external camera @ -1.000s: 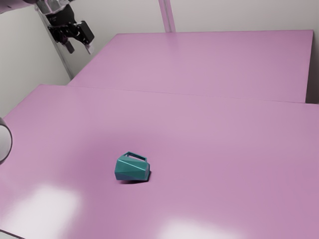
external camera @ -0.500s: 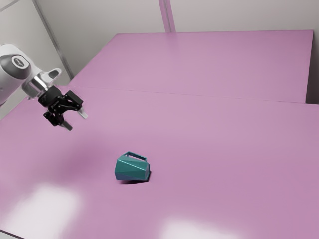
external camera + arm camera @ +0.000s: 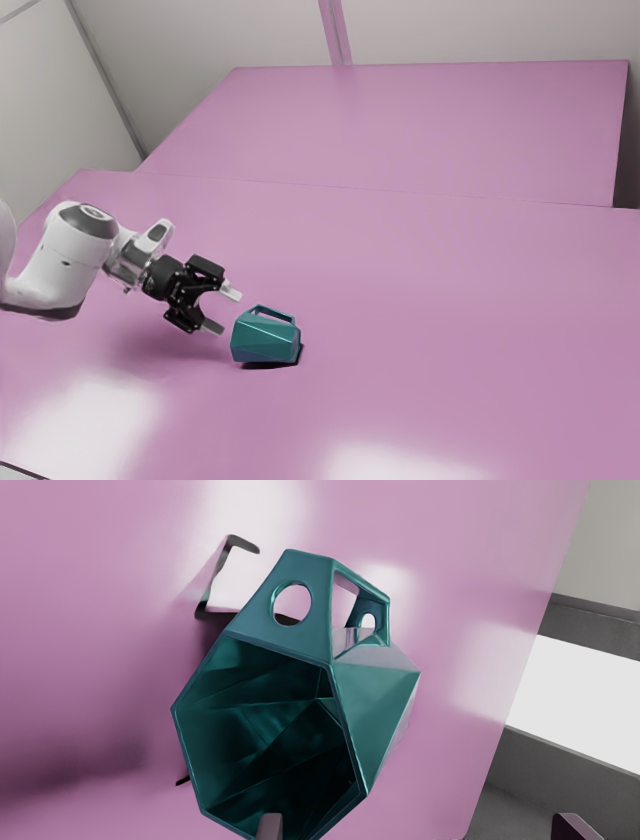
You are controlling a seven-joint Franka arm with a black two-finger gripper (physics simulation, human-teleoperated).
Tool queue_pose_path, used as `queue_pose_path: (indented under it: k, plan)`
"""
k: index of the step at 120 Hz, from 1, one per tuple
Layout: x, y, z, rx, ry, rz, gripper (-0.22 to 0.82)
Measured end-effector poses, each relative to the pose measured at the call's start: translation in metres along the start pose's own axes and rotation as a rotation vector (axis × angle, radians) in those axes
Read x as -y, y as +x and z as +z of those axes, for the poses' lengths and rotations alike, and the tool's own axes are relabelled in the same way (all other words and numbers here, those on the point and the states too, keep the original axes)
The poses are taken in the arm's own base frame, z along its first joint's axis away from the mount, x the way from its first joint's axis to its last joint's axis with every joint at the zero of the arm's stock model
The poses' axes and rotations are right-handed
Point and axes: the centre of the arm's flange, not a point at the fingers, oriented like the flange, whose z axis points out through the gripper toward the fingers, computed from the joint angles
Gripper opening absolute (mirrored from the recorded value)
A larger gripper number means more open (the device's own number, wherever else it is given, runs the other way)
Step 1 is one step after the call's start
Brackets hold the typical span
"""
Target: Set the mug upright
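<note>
Currently, claw (image 3: 222, 311) released, its 2 fingers apart. Teal mug (image 3: 265, 342) near it at 4 o'clock in the exterior view, lying on its side on the pink desk (image 3: 450, 300), mouth facing the claw, handle (image 3: 321, 605) at 12 o'clock.

No readable text — a small mark (image 3: 96, 212) on the arm's grey joint cap (image 3: 75, 220) — illegible.

Met the teal, faceted mug (image 3: 265, 340) lying just ahead of the open black two-finger gripper (image 3: 222, 311), mouth facing it, angular teal handle (image 3: 320, 580) jutting from the wall. Had room between the parted fingers, inside the hollow mouth, and over the glossy pink tabletop (image 3: 450, 340) along either side.
</note>
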Motion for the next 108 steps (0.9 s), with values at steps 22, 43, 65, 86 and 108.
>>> queue_pose_path:
  k: [22, 43, 65, 86, 108]
  plan:
    - [0.022, -0.003, -0.016, -0.078, -0.053, 0.018, 0.59]
    - [0.043, 0.004, -0.008, -0.115, -0.084, 0.005, 0.59]
    - [0.043, 0.009, 0.01, -0.115, -0.1, 0.031, 0.59]
    - [0.029, 0.015, 0.035, -0.12, -0.125, 0.064, 0.59]
    - [0.026, 0.018, 0.046, -0.127, -0.133, 0.08, 0.55]
